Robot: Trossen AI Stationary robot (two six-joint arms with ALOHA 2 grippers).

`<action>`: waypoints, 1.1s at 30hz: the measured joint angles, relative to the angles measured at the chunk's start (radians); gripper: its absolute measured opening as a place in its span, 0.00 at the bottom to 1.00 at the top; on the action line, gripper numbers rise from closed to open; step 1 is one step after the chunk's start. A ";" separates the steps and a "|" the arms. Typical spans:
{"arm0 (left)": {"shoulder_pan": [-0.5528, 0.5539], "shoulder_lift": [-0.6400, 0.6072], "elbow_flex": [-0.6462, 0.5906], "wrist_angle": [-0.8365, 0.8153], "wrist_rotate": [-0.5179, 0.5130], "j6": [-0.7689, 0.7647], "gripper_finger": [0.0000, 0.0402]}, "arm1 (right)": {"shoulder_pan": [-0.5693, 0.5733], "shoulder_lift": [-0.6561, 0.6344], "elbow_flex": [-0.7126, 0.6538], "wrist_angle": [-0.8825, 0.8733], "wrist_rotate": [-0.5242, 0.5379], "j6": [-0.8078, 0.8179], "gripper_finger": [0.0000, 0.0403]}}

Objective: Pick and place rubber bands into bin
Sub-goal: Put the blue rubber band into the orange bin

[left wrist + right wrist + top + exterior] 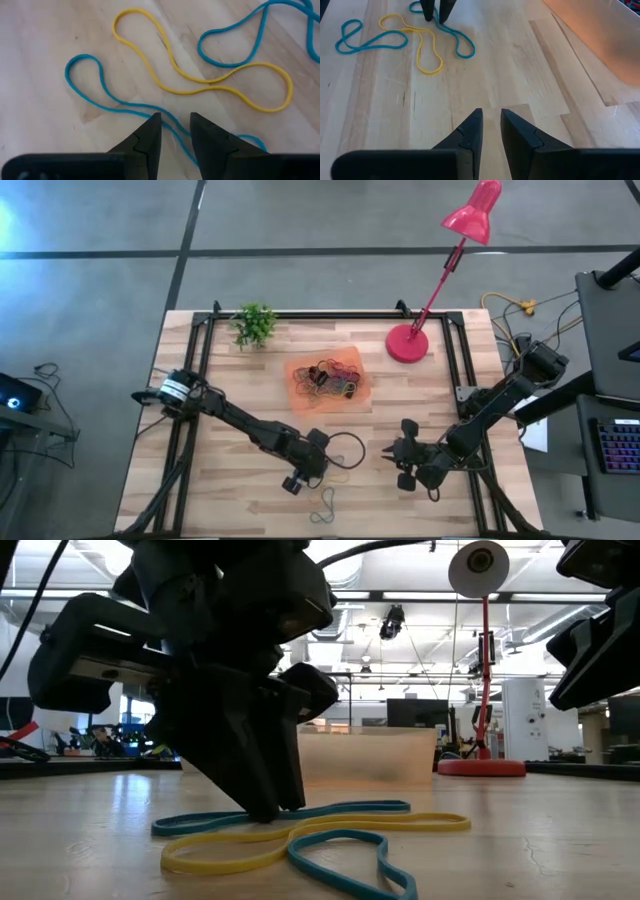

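Left gripper (175, 131) narrowly parted over thin blue rubber band (95, 90), right gripper (490, 131) likewise parted but over bare wood.

Even, bright overhead light; high view sharp w/ soft, faint shadows on the worktop (230, 470). Low view is backlit: ceiling strip lights (560, 602) glare white, the near arm (220, 670) is a dark, blurred silhouette, bkgd room soft. Wrist views: wood well lit, slight sheen, own fingers (150, 140) black & out of focus. Orange bin (605, 45) blurry at frame edge.
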 joint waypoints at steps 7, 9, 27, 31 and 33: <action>0.017 0.053 0.001 -0.002 0.006 -0.051 0.21 | 0.000 0.000 0.000 0.007 0.000 0.000 0.14; 0.029 0.082 0.005 -0.005 0.047 -0.100 0.20 | 0.000 0.000 0.000 0.009 0.000 0.000 0.14; 0.056 0.138 0.025 -0.010 0.061 -0.210 0.02 | 0.000 0.000 0.000 0.011 0.000 0.000 0.14; 0.056 0.137 0.036 -0.013 0.044 -0.201 0.00 | 0.000 0.000 0.000 0.010 0.000 0.000 0.14; 0.056 0.137 0.039 -0.014 0.032 -0.198 0.00 | 0.000 0.000 0.000 0.010 0.000 0.000 0.14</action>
